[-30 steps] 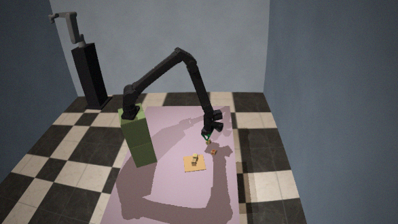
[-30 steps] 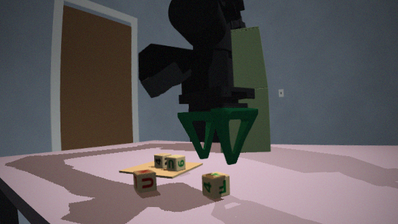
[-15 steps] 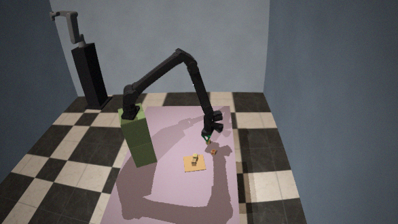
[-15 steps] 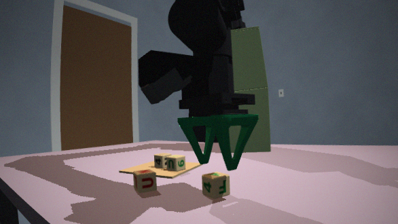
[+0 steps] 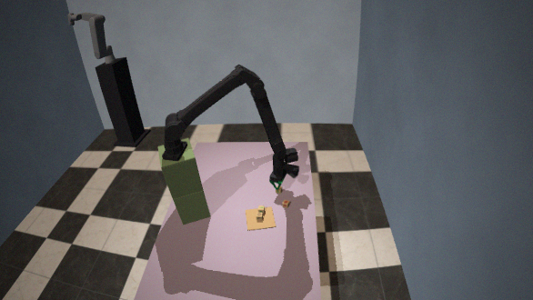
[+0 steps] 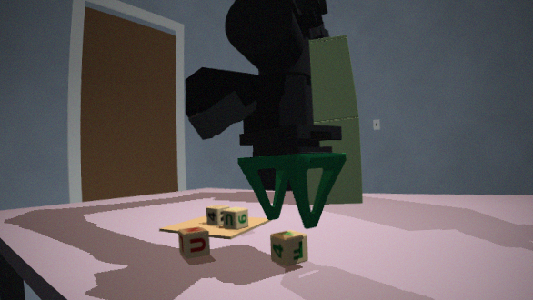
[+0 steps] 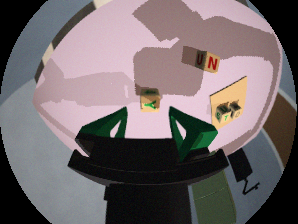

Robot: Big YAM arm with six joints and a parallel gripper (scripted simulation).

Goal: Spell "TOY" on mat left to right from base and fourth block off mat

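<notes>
My gripper (image 6: 292,219) is open and hangs just above a tan block with green marks (image 6: 289,247), which lies on the pink table off the mat. In the wrist view this block (image 7: 149,100) sits just beyond and between the green fingers. A tan block with red letters (image 6: 195,242) lies on the table to its right, also off the mat. Two more blocks (image 6: 217,215) (image 6: 235,218) stand side by side on the small orange mat (image 6: 214,225). From above, the gripper (image 5: 276,184) is over the green-marked block (image 5: 278,190), past the mat (image 5: 261,221). I cannot read the top letters.
The green pedestal (image 5: 183,182) that carries the arm's base stands at the table's left side. The table's right edge (image 5: 315,200) runs close to the red-lettered block (image 5: 286,204). A dark stand with a camera arm (image 5: 119,97) stands on the floor at the back left.
</notes>
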